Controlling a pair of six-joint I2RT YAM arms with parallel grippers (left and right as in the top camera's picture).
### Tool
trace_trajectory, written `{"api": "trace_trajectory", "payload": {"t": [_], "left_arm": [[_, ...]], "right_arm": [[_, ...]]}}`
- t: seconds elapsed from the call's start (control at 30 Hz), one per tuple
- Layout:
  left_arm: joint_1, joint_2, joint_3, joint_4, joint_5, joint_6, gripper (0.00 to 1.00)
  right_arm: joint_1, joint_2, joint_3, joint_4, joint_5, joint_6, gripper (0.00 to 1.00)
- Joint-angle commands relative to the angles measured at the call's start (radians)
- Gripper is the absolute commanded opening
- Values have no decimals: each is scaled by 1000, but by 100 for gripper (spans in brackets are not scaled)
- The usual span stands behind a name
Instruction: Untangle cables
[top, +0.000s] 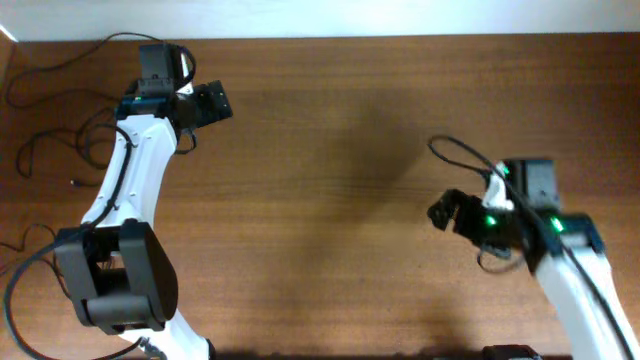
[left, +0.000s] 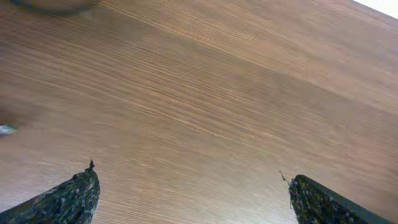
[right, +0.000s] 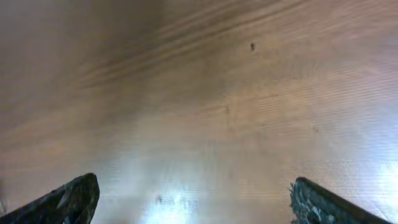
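Observation:
The cables are thin black cords lying spread out at the table's far left in the overhead view. One loops near the back left corner (top: 45, 62), one curves in the middle left (top: 55, 135) with a small plug end (top: 75, 183), and one runs off the left edge (top: 28, 240). My left gripper (top: 207, 103) is open and empty, to the right of them above bare wood (left: 193, 186). My right gripper (top: 447, 212) is open and empty at the right, far from them (right: 193, 199). Neither wrist view shows a cord between the fingers.
The wooden table (top: 330, 150) fills the view. A black cable (top: 462, 150) loops from the right arm's wrist. The left arm's base (top: 222, 359) stands at the front left beside the cords. A small pale object (left: 6, 129) lies at the left wrist view's left edge.

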Motion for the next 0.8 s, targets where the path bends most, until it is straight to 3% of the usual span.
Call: {"api": "trace_trajectory", "payload": {"t": [0.0, 0.07, 0.23, 0.77], "left_arm": [[-53, -18, 10, -8, 126, 63, 99], [-134, -18, 10, -10, 117, 172, 99], [-274, -18, 10, 2, 115, 185, 99], [-290, -18, 10, 1, 116, 185, 99]], "right_arm": [[5, -256, 0, -80, 75, -11, 99], [5, -463, 0, -183, 161, -11, 99], [5, -742, 0, -305, 257, -5, 98], [5, -758, 0, -307, 238, -7, 98]]}}
